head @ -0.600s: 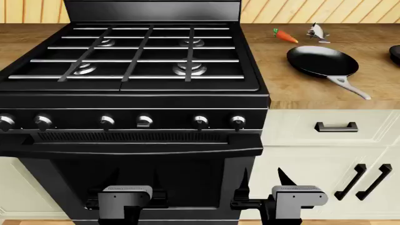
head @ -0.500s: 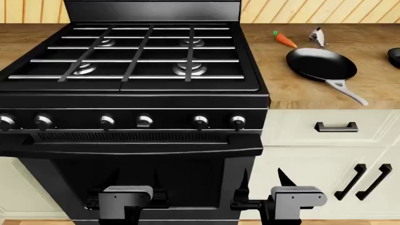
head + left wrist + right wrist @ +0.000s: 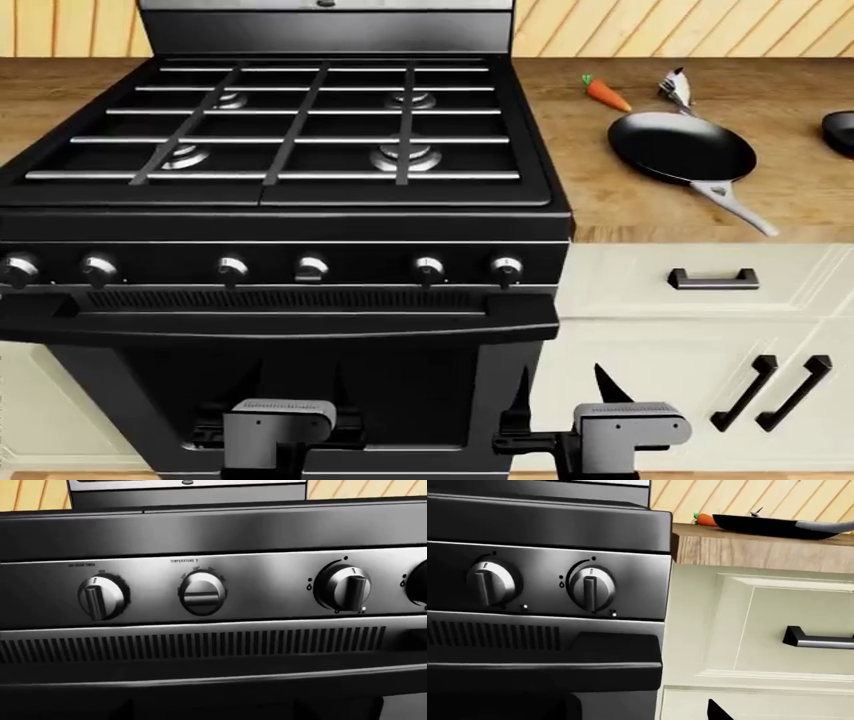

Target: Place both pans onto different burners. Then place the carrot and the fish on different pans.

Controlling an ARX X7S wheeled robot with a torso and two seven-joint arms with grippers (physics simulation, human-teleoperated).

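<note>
The black stove's burners [image 3: 404, 154] lie bare under the bar grates. On the wooden counter to the right rests the larger pan [image 3: 681, 147], its silver handle pointing toward the front edge. Only the edge of the smaller pan [image 3: 841, 130] shows at the far right. Behind the larger pan lie the carrot [image 3: 607, 93] and the fish [image 3: 678, 88]. The right wrist view catches the larger pan [image 3: 760, 525] and the carrot [image 3: 702, 519] from below counter height. Down in front of the oven door, my left gripper [image 3: 290, 385] and right gripper [image 3: 563, 385] both stand open and hold nothing.
A row of knobs [image 3: 310, 268] and the oven door handle [image 3: 280, 325] face both grippers. White cabinets with a drawer pull [image 3: 714, 279] and door handles [image 3: 781, 392] stand to the right of the oven. A wooden plank wall closes off the counter's back.
The head view has shifted, so stove and counter now sit a little lower in it. The fish looks slightly turned. Both grippers stay low before the oven, still open.
</note>
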